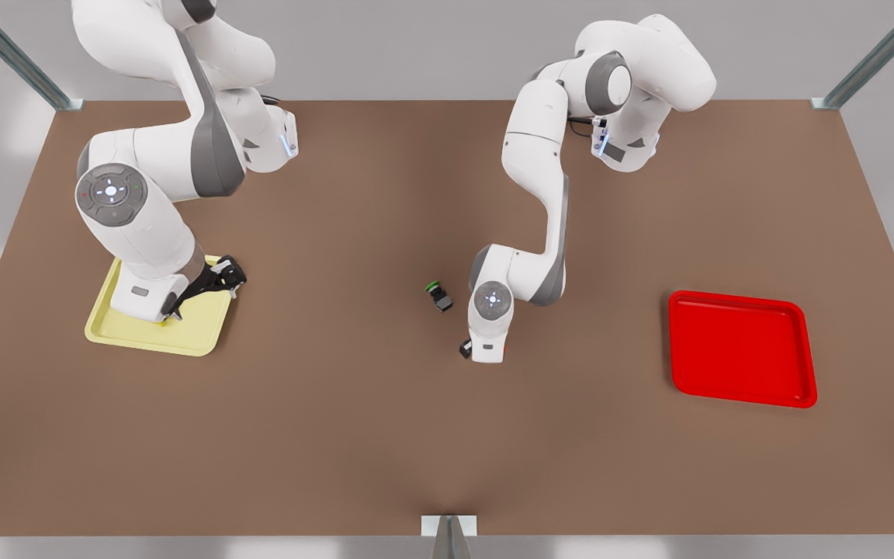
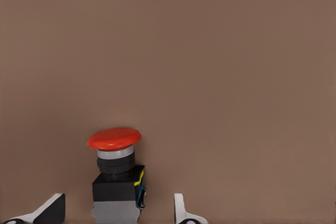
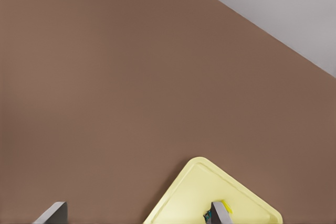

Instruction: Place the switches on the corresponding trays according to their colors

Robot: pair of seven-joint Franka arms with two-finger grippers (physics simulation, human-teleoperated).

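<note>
2 arms, both bent right down to the table [image 1: 354, 435]. The right gripper [image 1: 174, 309] is on the front view's left, its wrist tipped low over the yellow tray [image 1: 200, 335], w/ the forearm covering most of the tray's far half. The left gripper [image 1: 484, 353] is mid-table, pointing pretty much straight down, elbow folded up behind it. From the front cam you can't really see what's under either gripper, the wrist cams fill that in. On the left wrist cam, the left gripper [image 2: 115, 209] has its 2 fingers [image 2: 181, 212] spread wide either side of the red switch [image 2: 116, 174], which lies on its side on the bare table w/ gaps both sides, so nothing's gripped. On the right wrist cam, the right gripper [image 3: 136, 216] is also wide open, and a bit of the yellow switch [image 3: 224, 206] pokes out just beside 1 finger [image 3: 220, 214], over the yellow tray [image 3: 205, 182]; can't tell if it's touching the finger. The front cam also has the red tray [image 1: 742, 388] well off to its right, nothing in it, plus a green switch [image 1: 438, 296] lying tipped over just beside the left arm's wrist.
</note>
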